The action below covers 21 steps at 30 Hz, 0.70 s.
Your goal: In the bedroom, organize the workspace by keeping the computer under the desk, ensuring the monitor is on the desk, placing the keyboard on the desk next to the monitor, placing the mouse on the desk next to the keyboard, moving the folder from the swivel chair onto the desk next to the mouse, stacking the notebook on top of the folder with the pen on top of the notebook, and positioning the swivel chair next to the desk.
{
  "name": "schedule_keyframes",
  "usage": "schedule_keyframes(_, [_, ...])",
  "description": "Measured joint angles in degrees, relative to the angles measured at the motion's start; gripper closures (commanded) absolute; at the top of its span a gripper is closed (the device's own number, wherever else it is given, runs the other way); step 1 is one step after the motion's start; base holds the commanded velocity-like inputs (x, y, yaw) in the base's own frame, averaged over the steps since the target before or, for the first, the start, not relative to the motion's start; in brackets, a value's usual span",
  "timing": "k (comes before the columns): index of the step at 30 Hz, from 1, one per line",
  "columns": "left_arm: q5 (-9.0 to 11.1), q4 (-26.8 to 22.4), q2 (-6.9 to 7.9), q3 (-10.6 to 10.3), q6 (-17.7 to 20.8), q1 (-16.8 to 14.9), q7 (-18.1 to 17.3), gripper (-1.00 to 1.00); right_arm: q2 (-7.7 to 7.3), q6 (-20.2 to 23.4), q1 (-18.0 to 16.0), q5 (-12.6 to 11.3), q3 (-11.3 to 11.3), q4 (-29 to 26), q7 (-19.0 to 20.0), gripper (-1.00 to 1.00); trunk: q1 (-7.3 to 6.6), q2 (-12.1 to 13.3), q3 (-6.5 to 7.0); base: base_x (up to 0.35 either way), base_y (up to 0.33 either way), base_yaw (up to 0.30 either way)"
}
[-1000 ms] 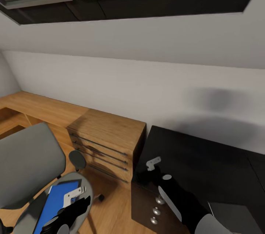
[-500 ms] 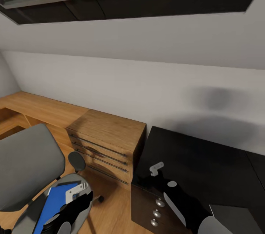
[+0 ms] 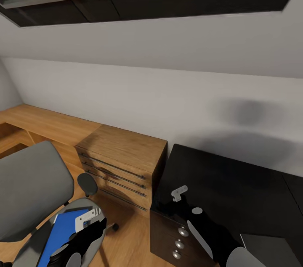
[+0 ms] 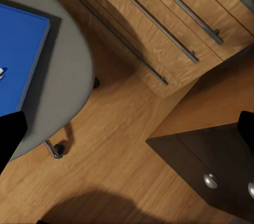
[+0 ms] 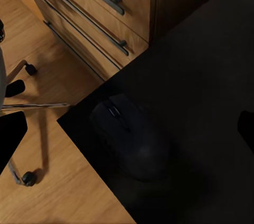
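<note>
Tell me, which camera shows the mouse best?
The right wrist view: the mouse lies whole and close on the black desk, near its corner, though dark against dark. In the head view that corner sits by the right tool, and I cannot make the mouse out. The left wrist view looks at the floor and chair.

Mouse [image 5: 129, 137] on desk [image 5: 211, 76] corner — dresser [image 5: 114, 10] beside.

Bright blue folder [image 3: 63, 232], grey swivel chair [image 3: 29, 187], black desk [image 3: 235, 187]
</note>
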Motion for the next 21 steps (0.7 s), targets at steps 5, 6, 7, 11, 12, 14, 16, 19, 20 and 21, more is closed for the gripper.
schedule_keyframes(5, [0.0,0.0,-0.04,0.0,0.0,0.0,0.0,-1.00,0.00,-0.1,0.0,0.1,0.0,0.0,0.0,-1.00,1.10,-2.0,-0.90,0.000,0.000,0.000])
schedule_keyframes(6, [0.0,0.0,-0.09,0.0,0.0,0.0,0.0,-1.00,0.00,-0.1,0.0,0.1,0.0,0.0,0.0,-1.00,1.32,-2.4,-1.08,0.000,0.000,0.000])
schedule_keyframes(7, [0.0,0.1,-0.11,0.0,0.0,0.0,0.1,-1.00,0.00,-0.1,0.0,0.1,0.0,0.0,0.0,-1.00,1.54,-2.8,-1.26,0.000,0.000,0.000])
schedule_keyframes(11, [0.0,0.1,-0.16,0.0,0.0,0.0,0.1,-1.00,-0.05,-0.1,0.0,0.1,0.0,0.0,0.0,-1.00,2.42,-4.4,-1.99,0.000,0.000,0.000])
schedule_keyframes(12, [0.0,0.1,-0.17,0.0,-0.1,0.0,0.2,-1.00,-0.07,-0.1,0.0,0.1,0.0,0.0,0.0,-1.00,2.64,-4.8,-2.17,0.000,0.000,0.000])
schedule_keyframes(14, [-0.1,0.0,-0.17,0.1,-0.1,0.0,0.2,-1.00,-0.08,-0.1,0.0,0.1,0.0,-0.1,0.0,-1.00,3.08,-5.6,-2.53,0.000,0.000,0.000])
schedule_keyframes(16, [-0.1,0.0,-0.18,0.1,-0.2,0.0,0.2,-1.00,-0.08,-0.4,0.0,0.1,0.1,0.0,0.0,-1.00,3.52,-6.4,-2.89,0.000,0.000,0.000])
schedule_keyframes(19, [-0.1,0.0,-0.18,0.1,-0.2,0.0,0.3,-1.00,-0.08,-0.6,0.0,0.1,0.1,0.0,0.0,-1.00,4.18,-7.6,-3.43,0.000,0.000,0.000])
schedule_keyframes(20, [-0.1,0.0,-0.18,0.1,-0.2,0.0,0.3,-1.00,-0.08,-0.6,0.0,0.1,0.1,0.0,0.0,-1.00,4.40,-8.0,-3.61,0.000,0.000,0.000])
schedule_keyframes(21, [-0.1,0.0,-0.18,0.1,-0.2,0.0,0.3,-1.00,-0.08,-0.6,0.0,0.1,0.1,0.0,0.0,-1.00,4.62,-8.4,-3.79,0.000,0.000,0.000])
